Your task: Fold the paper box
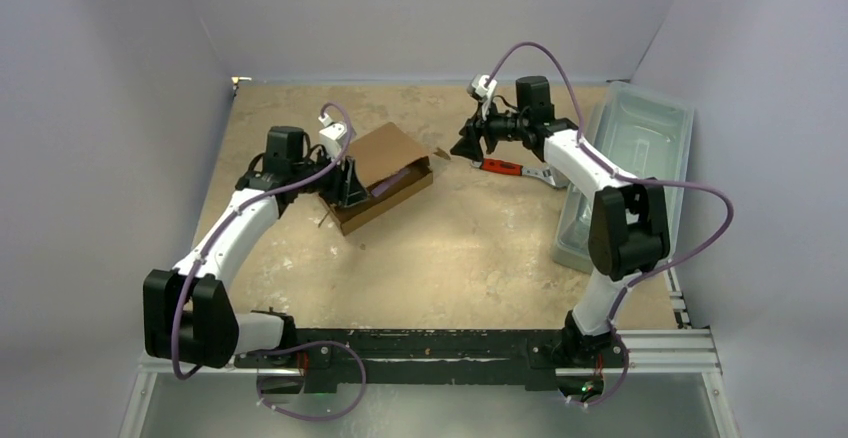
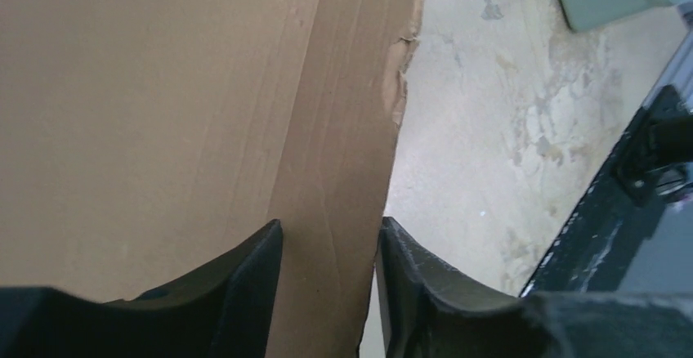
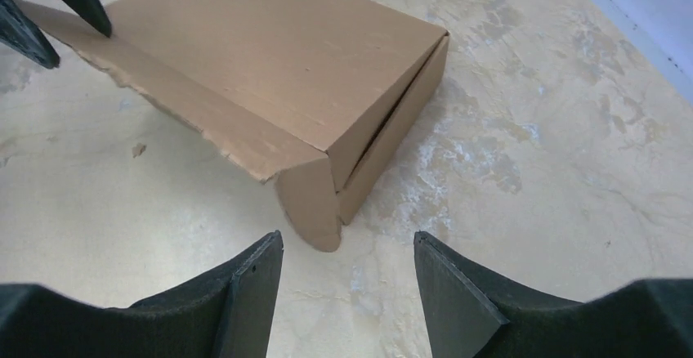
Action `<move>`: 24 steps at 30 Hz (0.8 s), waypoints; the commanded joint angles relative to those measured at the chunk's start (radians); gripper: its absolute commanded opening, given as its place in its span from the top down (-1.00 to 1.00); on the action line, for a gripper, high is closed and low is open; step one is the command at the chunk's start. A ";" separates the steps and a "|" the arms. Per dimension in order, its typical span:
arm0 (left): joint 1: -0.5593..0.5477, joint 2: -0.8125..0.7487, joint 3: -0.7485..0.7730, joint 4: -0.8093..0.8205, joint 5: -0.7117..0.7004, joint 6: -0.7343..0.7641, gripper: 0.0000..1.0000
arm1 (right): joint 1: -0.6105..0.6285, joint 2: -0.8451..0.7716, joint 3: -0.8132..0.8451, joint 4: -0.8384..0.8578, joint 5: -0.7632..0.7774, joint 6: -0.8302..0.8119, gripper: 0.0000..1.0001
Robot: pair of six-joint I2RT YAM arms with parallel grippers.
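At the paper box (image 3: 270, 47), your left gripper (image 2: 331, 239) stands parted, your right gripper (image 3: 349, 248) open a little way off — light, tear-prone cardboard; pinch the flap (image 3: 188, 103).

Brown paper box (image 1: 390, 161) — lid ajar, mid-table

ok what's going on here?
Two arms are folding the paper box. The lid lies nearly closed over the base, but its front flap sticks out, not tucked in. The left gripper sits at that flap with jaws parted; the right gripper hangs open and empty off the box's corner.
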 commanded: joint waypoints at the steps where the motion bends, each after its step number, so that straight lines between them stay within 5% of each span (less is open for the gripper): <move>1: -0.002 -0.019 -0.055 0.112 0.052 -0.134 0.00 | -0.003 -0.064 0.068 -0.121 -0.047 -0.093 -0.27; 5: -0.007 0.018 -0.079 0.109 0.055 -0.181 -0.28 | 0.000 -0.081 0.079 -0.180 -0.087 -0.132 -0.27; 10: -0.010 0.064 -0.106 0.094 0.037 -0.218 -0.33 | 0.018 -0.079 0.125 -0.288 -0.160 -0.221 -0.28; 13: -0.009 0.084 -0.118 0.107 0.017 -0.250 -0.34 | 0.094 -0.038 0.181 -0.283 -0.073 -0.157 -0.22; 18: -0.008 0.100 -0.117 0.123 -0.021 -0.287 -0.32 | 0.184 0.076 0.277 -0.103 0.077 0.192 0.41; 24: -0.006 0.089 -0.137 0.140 -0.082 -0.340 -0.25 | 0.232 0.218 0.309 -0.121 0.196 0.231 0.60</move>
